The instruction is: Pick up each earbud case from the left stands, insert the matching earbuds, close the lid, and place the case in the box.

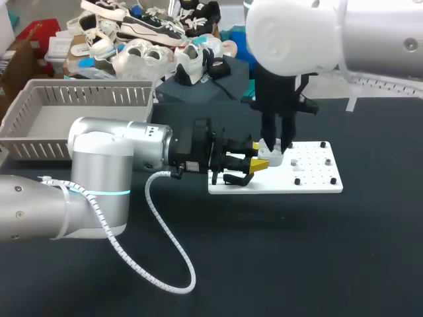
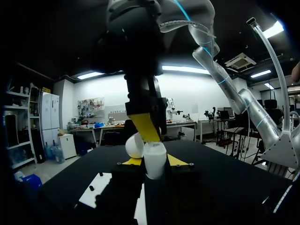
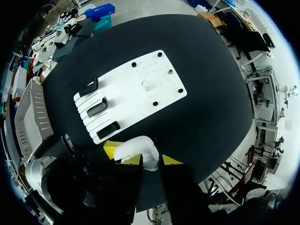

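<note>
A white earbud case (image 1: pixel 272 157) hangs just above the left part of the white board (image 1: pixel 310 185), and my left gripper (image 1: pixel 258 165) is shut on it from the side. Seen from the left wrist, the case (image 2: pixel 154 160) sits between the yellow tips with its lid (image 2: pixel 135 145) swung open. My right gripper (image 1: pixel 276 142) points straight down onto the case. From the right wrist, that gripper (image 3: pixel 141 155) straddles the case (image 3: pixel 138 149) with its tips apart. Three black stands (image 3: pixel 97 107) on the board (image 3: pixel 140 79) hold nothing.
A grey slatted basket (image 1: pixel 86 87) stands at the back left of the table, also seen beside the board from the right wrist (image 3: pixel 29 112). Small pegs (image 1: pixel 327 160) dot the board's right half. A white cable (image 1: pixel 165 251) loops over the black tabletop under my left arm.
</note>
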Available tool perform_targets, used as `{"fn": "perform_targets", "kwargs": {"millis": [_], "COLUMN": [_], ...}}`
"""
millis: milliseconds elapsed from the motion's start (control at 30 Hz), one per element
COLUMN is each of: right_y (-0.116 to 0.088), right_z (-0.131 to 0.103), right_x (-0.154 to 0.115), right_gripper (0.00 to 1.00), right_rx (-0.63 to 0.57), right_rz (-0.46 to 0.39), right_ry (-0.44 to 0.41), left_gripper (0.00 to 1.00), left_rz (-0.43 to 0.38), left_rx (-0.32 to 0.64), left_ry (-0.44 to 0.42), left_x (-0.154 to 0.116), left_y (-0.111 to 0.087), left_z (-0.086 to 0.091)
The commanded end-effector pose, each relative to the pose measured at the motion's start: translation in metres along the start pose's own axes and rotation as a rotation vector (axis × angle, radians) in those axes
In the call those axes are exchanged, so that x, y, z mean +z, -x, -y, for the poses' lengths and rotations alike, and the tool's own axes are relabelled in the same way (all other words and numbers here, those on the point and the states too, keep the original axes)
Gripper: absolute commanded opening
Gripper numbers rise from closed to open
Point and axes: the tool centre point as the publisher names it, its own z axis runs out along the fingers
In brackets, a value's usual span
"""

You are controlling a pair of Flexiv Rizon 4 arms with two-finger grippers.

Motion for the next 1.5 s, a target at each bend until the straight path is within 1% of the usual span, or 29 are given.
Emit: {"fn": "perform_targets", "kwargs": {"millis": [33,133,233,367,467,533,633,667,800,900,967,1033,1100,1133,1200,1300,1400,1500], "right_y": [0.001,0.002,0.001,-0.006,-0.014,-0.016,-0.015,-0.014,-0.006,0.001,0.007,0.011,0.016,0.018,0.022,0.032,0.042,0.048], "right_z": [-0.002,-0.002,-0.002,0.002,0.013,0.021,0.035,0.039,0.057,0.068,0.076,0.081,0.085,0.087,0.091,0.096,0.100,0.102], "right_x": [0.001,0.001,-0.001,-0.012,-0.025,-0.029,-0.036,-0.037,-0.040,-0.039,-0.037,-0.035,-0.034,-0.033,-0.030,-0.022,-0.016,-0.011], "right_gripper": [0.27,0.30,0.36,0.37,0.39,0.42,0.44,0.45,0.47,0.52,0.57,0.59,0.66,0.76,0.80,0.82,0.84,0.83], "right_rx": [0.000,-0.001,-0.003,-0.010,-0.009,0.000,0.019,0.025,0.050,0.054,0.041,0.016,-0.021,-0.045,-0.061,-0.095,-0.102,-0.117], "right_rz": [-0.003,-0.003,0.001,0.021,0.031,0.037,0.036,0.042,0.079,0.116,0.141,0.186,0.214,0.221,0.234,0.236,0.234,0.225], "right_ry": [-0.002,-0.001,0.010,0.052,0.105,0.128,0.195,0.203,0.262,0.289,0.313,0.322,0.353,0.380,0.392,0.418,0.428,0.443], "left_gripper": [0.00,0.00,0.00,0.00,0.00,0.00,0.00,0.00,0.00,0.00,0.00,0.00,0.00,0.00,0.00,0.00,0.00,0.00], "left_rz": [0.002,0.002,0.002,0.002,0.002,0.002,0.002,0.002,0.002,0.002,0.002,0.002,0.002,0.002,0.002,0.002,0.002,0.002], "left_rx": [0.001,0.001,0.001,0.001,0.001,0.001,0.001,0.001,0.001,0.001,0.001,0.001,0.001,0.001,0.001,0.001,0.001,0.001], "left_ry": [-0.002,-0.002,-0.002,-0.002,-0.002,-0.002,-0.002,-0.002,-0.002,-0.002,-0.002,-0.002,-0.002,-0.002,-0.002,-0.002,-0.002,-0.002], "left_x": [0.000,0.000,0.000,0.000,0.000,0.000,0.000,0.000,0.000,0.000,0.000,0.000,0.000,0.000,0.000,0.000,0.000,0.000], "left_y": [-0.001,-0.001,-0.001,-0.001,-0.001,-0.001,-0.001,-0.001,-0.001,-0.001,-0.001,-0.001,-0.001,-0.001,-0.001,-0.001,-0.001,-0.001], "left_z": [-0.001,-0.001,-0.001,-0.001,-0.001,-0.001,-0.001,-0.001,-0.001,-0.001,-0.001,-0.001,-0.001,-0.001,-0.001,-0.001,-0.001,-0.001]}}
